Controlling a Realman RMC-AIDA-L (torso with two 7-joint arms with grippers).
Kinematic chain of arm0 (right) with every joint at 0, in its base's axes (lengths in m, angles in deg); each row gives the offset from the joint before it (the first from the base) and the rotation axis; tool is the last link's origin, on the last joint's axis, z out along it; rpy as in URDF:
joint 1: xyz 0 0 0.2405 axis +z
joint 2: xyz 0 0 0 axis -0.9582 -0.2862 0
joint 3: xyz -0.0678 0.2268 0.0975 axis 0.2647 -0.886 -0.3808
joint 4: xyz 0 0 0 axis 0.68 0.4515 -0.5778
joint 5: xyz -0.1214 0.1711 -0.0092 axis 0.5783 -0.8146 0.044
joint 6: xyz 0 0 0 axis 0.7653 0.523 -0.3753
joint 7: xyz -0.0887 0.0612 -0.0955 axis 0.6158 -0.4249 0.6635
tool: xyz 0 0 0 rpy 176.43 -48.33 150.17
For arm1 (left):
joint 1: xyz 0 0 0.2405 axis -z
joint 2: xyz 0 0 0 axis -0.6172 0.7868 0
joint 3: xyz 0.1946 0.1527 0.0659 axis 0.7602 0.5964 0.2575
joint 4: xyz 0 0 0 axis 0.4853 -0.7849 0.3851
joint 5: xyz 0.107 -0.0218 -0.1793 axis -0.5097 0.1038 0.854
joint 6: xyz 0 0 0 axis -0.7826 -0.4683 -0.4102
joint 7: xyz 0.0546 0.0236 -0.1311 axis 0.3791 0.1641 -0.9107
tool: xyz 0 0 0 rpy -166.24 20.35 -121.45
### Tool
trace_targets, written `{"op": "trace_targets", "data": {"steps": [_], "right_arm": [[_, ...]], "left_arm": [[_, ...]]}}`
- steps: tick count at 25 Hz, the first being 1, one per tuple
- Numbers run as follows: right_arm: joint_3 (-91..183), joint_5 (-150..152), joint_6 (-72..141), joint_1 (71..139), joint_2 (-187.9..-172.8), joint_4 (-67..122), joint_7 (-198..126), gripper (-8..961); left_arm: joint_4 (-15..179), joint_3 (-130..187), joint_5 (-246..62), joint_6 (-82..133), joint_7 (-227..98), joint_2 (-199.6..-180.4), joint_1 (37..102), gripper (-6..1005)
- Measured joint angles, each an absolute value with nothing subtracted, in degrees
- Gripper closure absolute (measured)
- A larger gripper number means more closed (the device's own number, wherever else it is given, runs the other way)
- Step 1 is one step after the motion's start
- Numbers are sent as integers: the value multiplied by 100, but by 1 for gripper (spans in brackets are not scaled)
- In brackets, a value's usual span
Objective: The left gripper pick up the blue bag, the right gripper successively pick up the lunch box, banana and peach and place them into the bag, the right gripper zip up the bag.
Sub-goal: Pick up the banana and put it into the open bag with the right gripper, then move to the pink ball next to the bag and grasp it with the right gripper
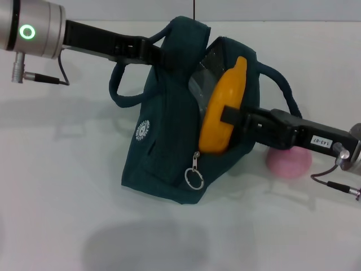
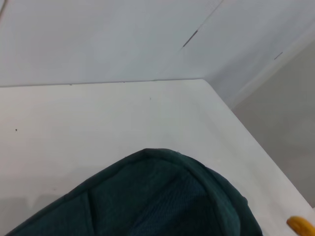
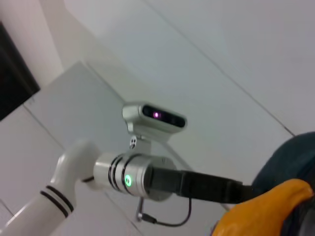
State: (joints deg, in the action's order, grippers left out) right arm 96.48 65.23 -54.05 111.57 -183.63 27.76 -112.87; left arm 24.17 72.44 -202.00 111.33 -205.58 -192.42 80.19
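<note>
Banana at the mouth of the bag.
We observed the left tool [image 1: 161,55] clenched on the bag [image 1: 169,141], holding its rim up off the table [image 1: 56,186], while the right tool [image 1: 225,114] gripped the banana [image 1: 223,110], standing upright in the opening; the peach [image 1: 289,162] lay beside the bag.

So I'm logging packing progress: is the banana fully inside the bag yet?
Not yet. The banana stands upright in the blue bag's open mouth, its upper end above the rim, with the right gripper on it.
</note>
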Motion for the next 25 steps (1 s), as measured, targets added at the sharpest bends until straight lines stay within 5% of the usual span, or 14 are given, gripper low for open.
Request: {"op": "trace_targets", "data": {"steps": [9,15,20,25], "right_arm": [[9728,6587,-5169,11002,-18332,2355,-11424,509],[9729,6688,-4735,10985,-18290,2155,-11876,367],[9678,6774,-4785,10667,-18269,1641,-12241,157],[9389,6610,-4924,10194,-18265,844,-12374,162]], "left_arm": [[2417,7238,-20201,11133,-20562,-19216,8042,948],[2417,7236,-20202,11132,-20559,-19214,8054,948],[2417,7243,-20202,11132,-20557,-19215,8070,948],[2417,7223,-20203,11126,-20557,-19202,8040,948]]}}
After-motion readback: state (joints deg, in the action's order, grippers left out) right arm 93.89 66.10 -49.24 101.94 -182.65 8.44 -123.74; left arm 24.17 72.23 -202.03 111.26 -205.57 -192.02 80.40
